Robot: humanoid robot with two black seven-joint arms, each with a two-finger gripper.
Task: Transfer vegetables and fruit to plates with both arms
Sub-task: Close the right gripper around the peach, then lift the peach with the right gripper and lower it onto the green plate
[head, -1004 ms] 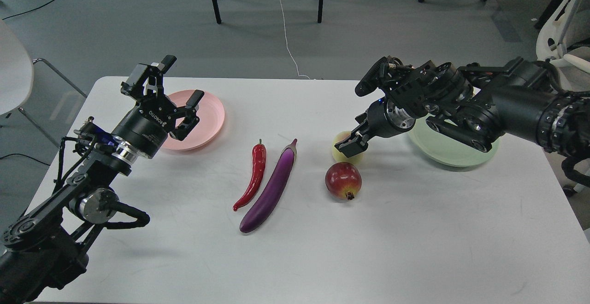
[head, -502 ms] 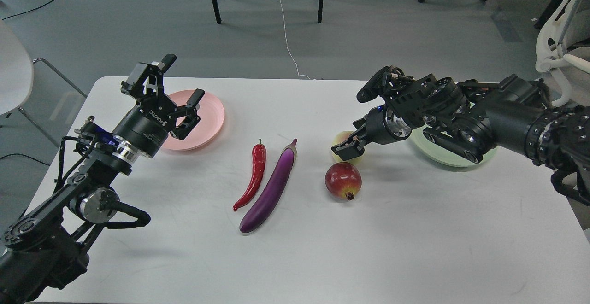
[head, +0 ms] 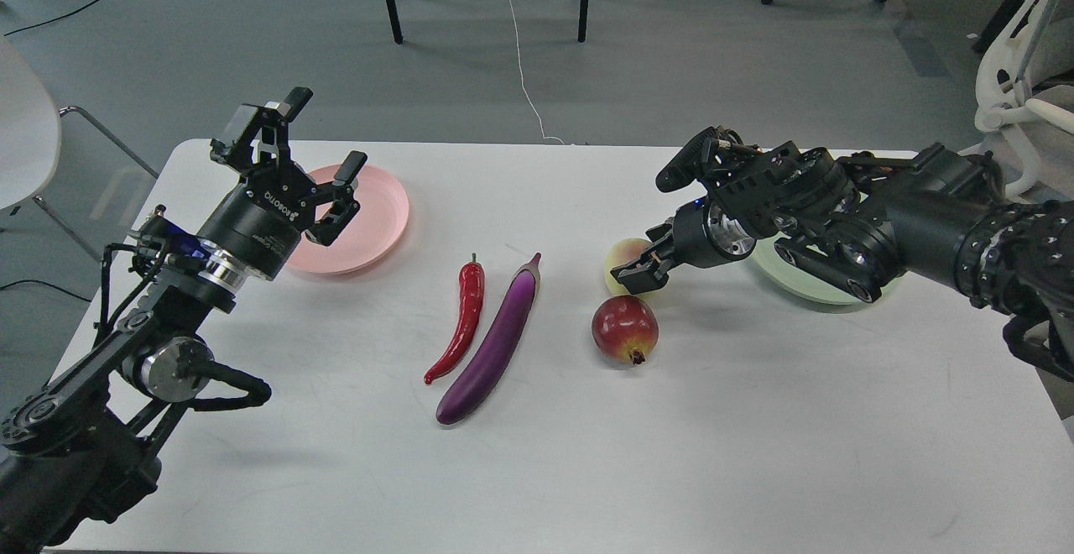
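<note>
The purple eggplant [head: 495, 342] and the red chili pepper [head: 460, 323] lie side by side mid-table. The dark red fruit [head: 625, 330] stands to their right. The yellow-green peach [head: 623, 253] sits just behind it. My right gripper [head: 638, 272] is down at the peach's front, its dark fingers overlapping it; I cannot tell whether it grips. The mint green plate [head: 818, 292] is mostly hidden under my right arm. My left gripper [head: 323, 136] is open and empty, above the left part of the pink plate [head: 382, 210].
The white table [head: 671, 453] carries everything. Chair and table legs and cables are on the floor behind it. A white chair stands at the far right, another at the far left.
My left gripper has risen a little over the pink plate. My right arm's wrist has lowered; its gripper stays at the peach.
</note>
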